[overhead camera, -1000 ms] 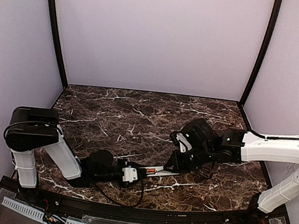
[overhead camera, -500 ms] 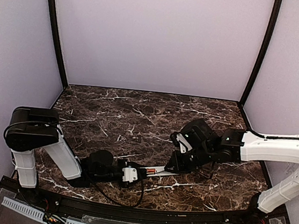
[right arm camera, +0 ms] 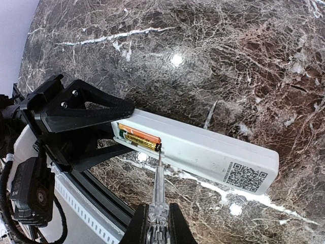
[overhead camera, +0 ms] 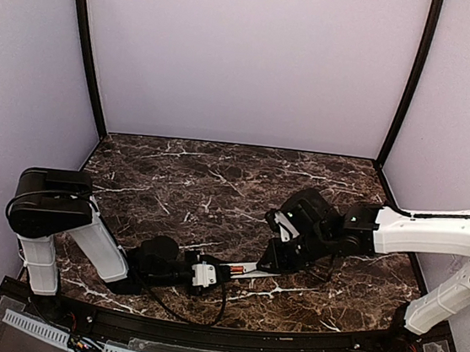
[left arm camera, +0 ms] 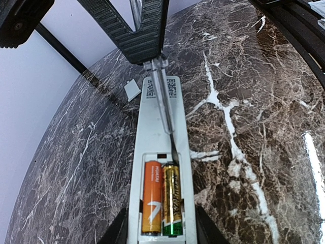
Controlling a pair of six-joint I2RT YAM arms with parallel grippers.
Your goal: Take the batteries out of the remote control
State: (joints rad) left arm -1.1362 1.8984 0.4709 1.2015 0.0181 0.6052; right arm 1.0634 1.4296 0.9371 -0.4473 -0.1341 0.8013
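On the marble table (overhead camera: 217,182), your left tool (left arm camera: 160,226) is clamped on the battery end of the remote control (left arm camera: 160,117), near the table's front edge with its back facing up. Your right tool (right arm camera: 155,226) is closed tight on a thin stick (right arm camera: 158,183), whose tip is at the end of the 2 batteries (left arm camera: 161,203) lying side by side in the open recess. 1 small white cover piece (left arm camera: 132,91) lies on the table just beside the remote's far end.

Glossy marble-patterned desk (right arm camera: 228,61); smooth matt white plastic remote control (right arm camera: 203,150); batteries (left arm camera: 152,195) in shiny metallic-looking wrap; screwdriver (right arm camera: 157,188) with thin bright metal shaft, clear plastic handle.
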